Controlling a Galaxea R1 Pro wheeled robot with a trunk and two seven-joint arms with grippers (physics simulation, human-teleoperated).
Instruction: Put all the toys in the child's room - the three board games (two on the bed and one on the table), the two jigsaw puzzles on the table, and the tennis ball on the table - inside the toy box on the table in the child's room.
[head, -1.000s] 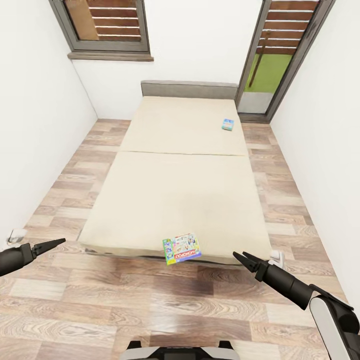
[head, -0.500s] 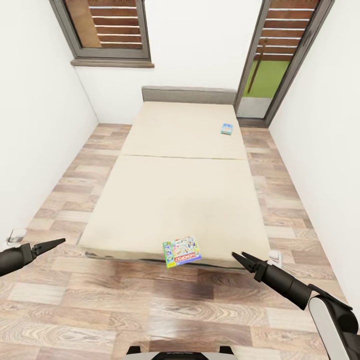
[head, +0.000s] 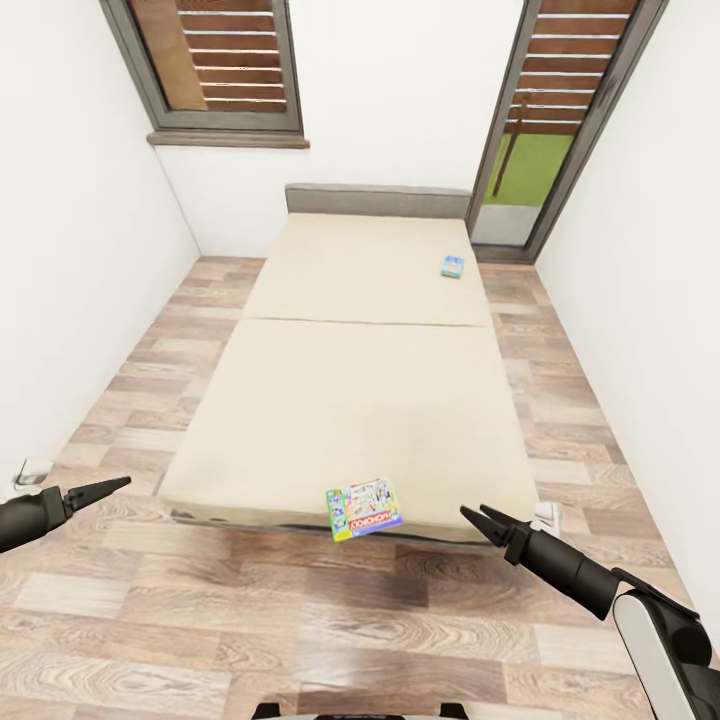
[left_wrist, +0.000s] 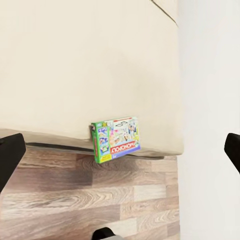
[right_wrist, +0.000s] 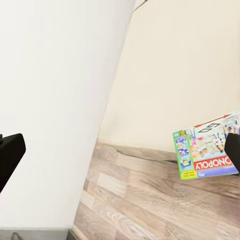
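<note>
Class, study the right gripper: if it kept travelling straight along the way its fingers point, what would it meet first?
Probably the near edge of the bed, close to the Monopoly board game overhanging it. The right gripper points up-left toward that spot; depth is unclear, so it might pass above.

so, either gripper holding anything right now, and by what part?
Nothing held. Left gripper and right gripper hang over the floor, short of the board game on the bed's near edge.

I see the bed (head: 350, 370), cream mattress, grey headboard at the far wall, standing on the wood-plank floor (head: 200, 620); one board game (head: 364, 507) lies at the near foot edge, overhanging it, and a small blue game box (head: 452, 266) rests far up toward the right side
</note>
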